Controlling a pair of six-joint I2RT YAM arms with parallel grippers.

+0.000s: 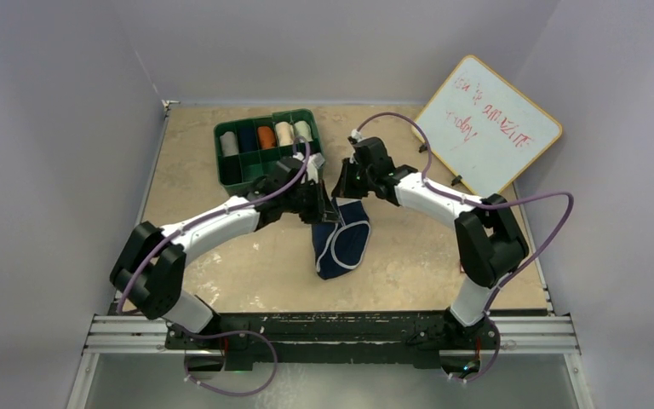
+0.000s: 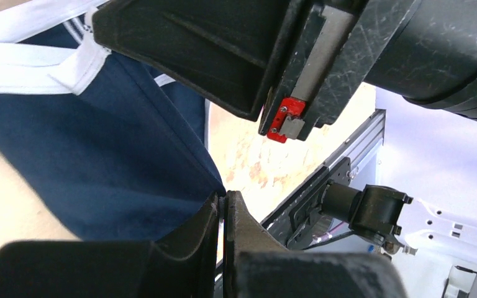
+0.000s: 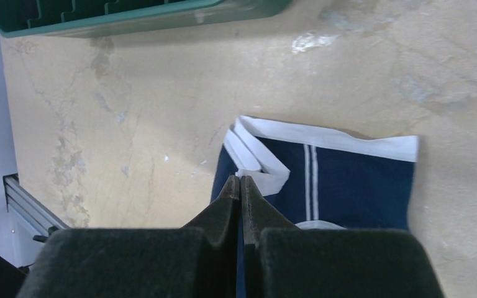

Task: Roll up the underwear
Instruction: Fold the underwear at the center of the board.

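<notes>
At the middle of the table (image 1: 221, 247), near the green tray (image 3: 130, 22), pinching the navy underwear (image 1: 342, 247) by its white-edged hem with left gripper (image 2: 224, 200) and right gripper (image 3: 240, 183) both clamped thin on cloth, not yet rolled at all, nearly everything left.

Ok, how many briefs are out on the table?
1: the navy briefs at the middle of the table, pinched by the left gripper and right gripper. Others may hide beneath them.
</notes>
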